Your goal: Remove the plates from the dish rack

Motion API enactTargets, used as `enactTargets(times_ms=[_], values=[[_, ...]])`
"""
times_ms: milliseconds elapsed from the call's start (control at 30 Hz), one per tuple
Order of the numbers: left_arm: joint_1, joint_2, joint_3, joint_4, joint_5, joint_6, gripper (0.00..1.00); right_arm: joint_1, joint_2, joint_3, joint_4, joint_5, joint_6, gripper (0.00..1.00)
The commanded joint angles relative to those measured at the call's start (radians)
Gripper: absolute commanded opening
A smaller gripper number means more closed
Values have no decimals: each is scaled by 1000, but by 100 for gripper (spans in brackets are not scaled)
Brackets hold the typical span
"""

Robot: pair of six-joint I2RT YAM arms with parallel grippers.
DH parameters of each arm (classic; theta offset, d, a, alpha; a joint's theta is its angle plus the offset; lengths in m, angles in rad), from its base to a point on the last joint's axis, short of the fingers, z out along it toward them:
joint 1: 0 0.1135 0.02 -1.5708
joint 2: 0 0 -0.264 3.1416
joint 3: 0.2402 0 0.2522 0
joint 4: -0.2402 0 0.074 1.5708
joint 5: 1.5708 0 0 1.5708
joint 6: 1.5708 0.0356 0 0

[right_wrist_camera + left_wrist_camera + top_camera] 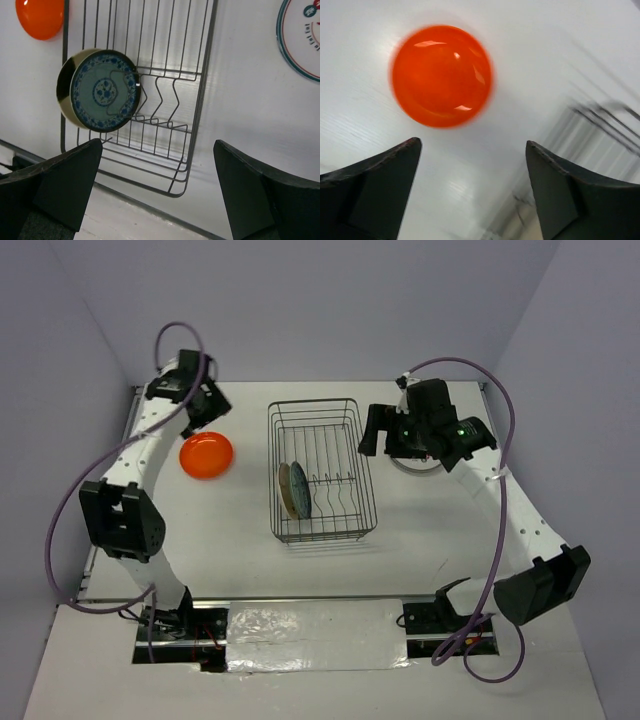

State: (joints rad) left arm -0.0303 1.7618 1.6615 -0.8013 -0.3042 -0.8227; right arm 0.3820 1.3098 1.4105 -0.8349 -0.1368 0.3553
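The dark wire dish rack [345, 412] stands mid-table. Two plates stand on edge in its near left part: an olive-tan plate [285, 490] and a blue-patterned plate [301, 490], also in the right wrist view [102, 90] with the tan rim [66, 95] behind it. The orange plate [206, 455] lies flat on the table left of the rack. A white plate with a red rim [302, 35] lies right of the rack, mostly hidden under the right arm in the top view. My left gripper [205, 408] is open and empty just beyond the orange plate [441, 75]. My right gripper [372, 432] is open and empty, above the rack's right side [200, 100].
The rack's wires show blurred at the right of the left wrist view [605, 120]. Grey walls enclose the table at the back and sides. A shiny taped strip [310, 625] runs between the arm bases.
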Motion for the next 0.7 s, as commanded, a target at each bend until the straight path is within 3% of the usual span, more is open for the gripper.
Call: enactTargets(times_ms=[0, 100, 233, 300, 400, 667], values=[[-327, -90, 185, -292, -177, 47, 93, 15, 34, 90, -64, 107, -13, 100], [-533, -59, 265, -392, -248, 8, 79, 11, 40, 108, -89, 134, -13, 100], [-697, 34, 365, -498, -320, -76, 66, 12, 29, 91, -84, 134, -19, 100], [-727, 71, 377, -519, -326, -88, 61, 14, 28, 87, -84, 135, -18, 100], [-746, 131, 368, -538, -320, -110, 61, 12, 13, 71, -84, 134, -21, 100], [-752, 159, 224, -418, -262, -102, 57, 9, -15, 16, -70, 134, -19, 100]])
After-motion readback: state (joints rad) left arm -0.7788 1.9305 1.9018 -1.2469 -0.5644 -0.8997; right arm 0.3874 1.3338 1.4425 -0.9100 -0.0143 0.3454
